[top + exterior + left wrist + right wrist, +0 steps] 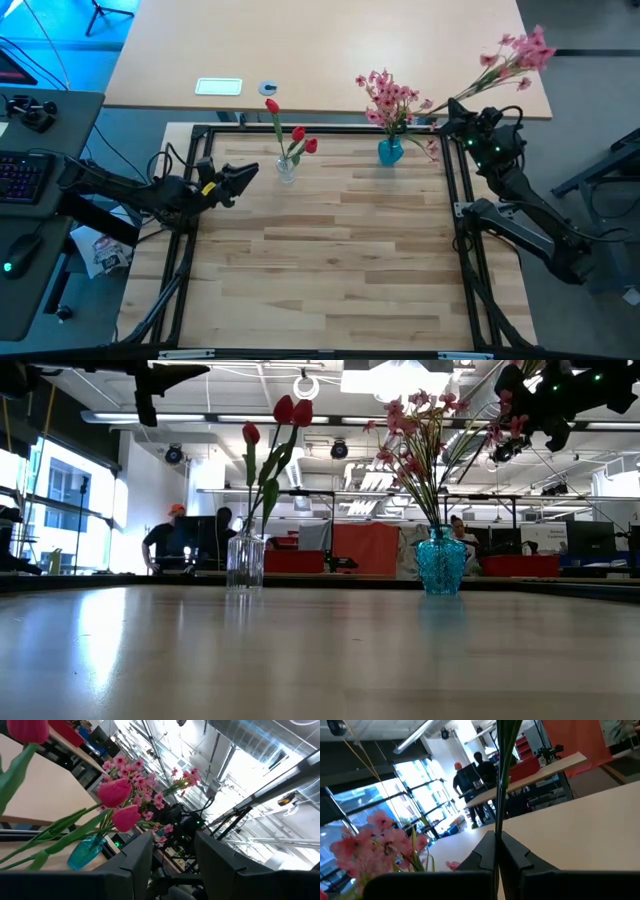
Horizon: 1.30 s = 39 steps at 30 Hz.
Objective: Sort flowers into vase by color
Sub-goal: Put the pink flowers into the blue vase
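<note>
A clear glass vase [286, 169] [245, 561] holds three red tulips [301, 142] [119, 802]. A blue vase [390, 152] [441, 563] [85, 852] holds sprays of pink blossoms [388, 97] [375, 840]. My left gripper [248, 172] [172, 845] is open, just left of the clear vase and above the table. My right gripper [447, 108] [497, 845] hovers right of the blue vase. It is shut on another pink spray, whose blossoms [522, 50] reach past the table's far right corner. My right gripper pinches the pink spray's thin green stem [499, 827] between its two fingers, which lie across it. The stem [468, 92] is lifted clear of the table and slants away from the fingers toward the far right, blossoms at the free end.
Black frame rails [462, 200] border the wooden table [320, 260] on its left, right and far sides. Both vases stand near the far rail. A desk [320, 50] lies beyond it. People [165, 540] stand in the room behind.
</note>
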Each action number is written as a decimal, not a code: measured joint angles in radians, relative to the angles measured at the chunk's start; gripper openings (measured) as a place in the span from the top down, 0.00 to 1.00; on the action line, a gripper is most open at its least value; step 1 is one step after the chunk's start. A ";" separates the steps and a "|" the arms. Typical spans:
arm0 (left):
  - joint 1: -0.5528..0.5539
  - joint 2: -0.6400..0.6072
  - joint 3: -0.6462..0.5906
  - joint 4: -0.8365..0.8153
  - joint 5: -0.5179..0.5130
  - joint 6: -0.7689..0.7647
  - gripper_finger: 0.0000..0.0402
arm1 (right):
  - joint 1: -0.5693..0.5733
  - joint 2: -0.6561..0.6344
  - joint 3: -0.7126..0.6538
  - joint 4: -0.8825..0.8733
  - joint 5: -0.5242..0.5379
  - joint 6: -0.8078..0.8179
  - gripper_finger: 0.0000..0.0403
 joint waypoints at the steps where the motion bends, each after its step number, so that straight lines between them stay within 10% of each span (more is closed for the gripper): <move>1: 0.000 0.000 0.000 0.000 -0.001 0.000 0.66 | 0.000 0.000 0.000 0.012 0.004 0.003 1.00; 14: 0.040 0.000 0.000 -0.001 -0.027 0.026 0.66 | 0.109 0.086 0.039 0.005 0.172 -0.110 1.00; 18: 0.069 0.000 0.000 -0.001 -0.022 0.026 0.66 | 0.114 0.188 0.122 0.000 -0.048 -0.218 1.00; 28: 0.090 -0.011 0.000 -0.005 0.053 0.026 0.66 | -0.007 0.375 0.235 -0.085 -0.036 -0.262 1.00; 39: 0.090 -0.011 0.000 -0.008 0.050 0.042 0.66 | -0.108 0.480 0.235 -0.036 -0.435 -0.143 1.00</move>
